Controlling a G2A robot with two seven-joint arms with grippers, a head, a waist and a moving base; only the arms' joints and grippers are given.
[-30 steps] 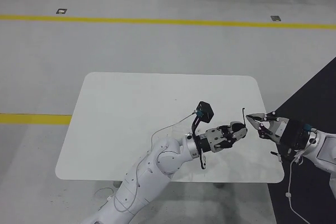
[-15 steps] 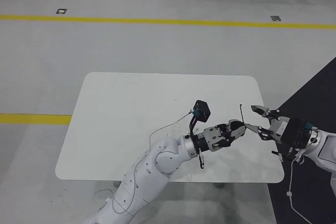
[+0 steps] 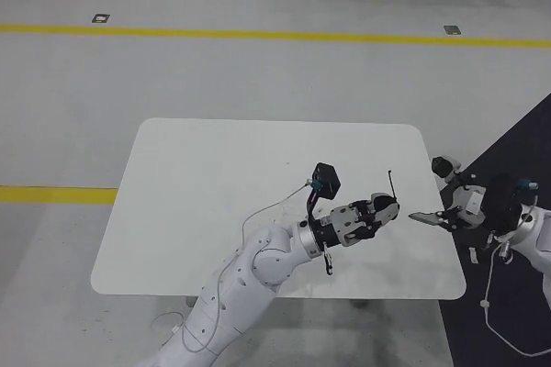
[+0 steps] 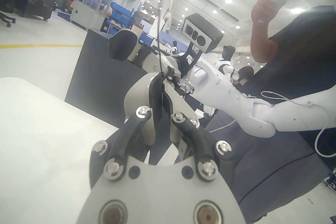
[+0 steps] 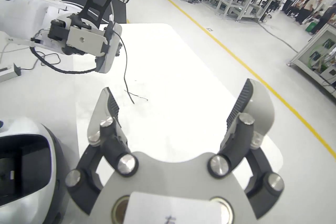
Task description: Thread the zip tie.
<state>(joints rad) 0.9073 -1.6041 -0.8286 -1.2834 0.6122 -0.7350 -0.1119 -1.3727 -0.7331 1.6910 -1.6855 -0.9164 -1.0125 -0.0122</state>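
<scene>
1 zip tie (image 5: 126, 62) (black) stands pinched in the left gripper (image 4: 160, 79); the right gripper (image 5: 178, 96) gapes wide, empty.

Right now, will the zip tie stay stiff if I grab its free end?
Probably not: the zip tie bows along its free length, so expect flex. It looks thin and light, likely to swing aside when nudged.

Grey floor (image 3: 64, 110) is crossed by yellow lines (image 3: 257, 36); black panel (image 3: 533, 138) noted at 3 o'clock of white table (image 3: 211, 183).
</scene>
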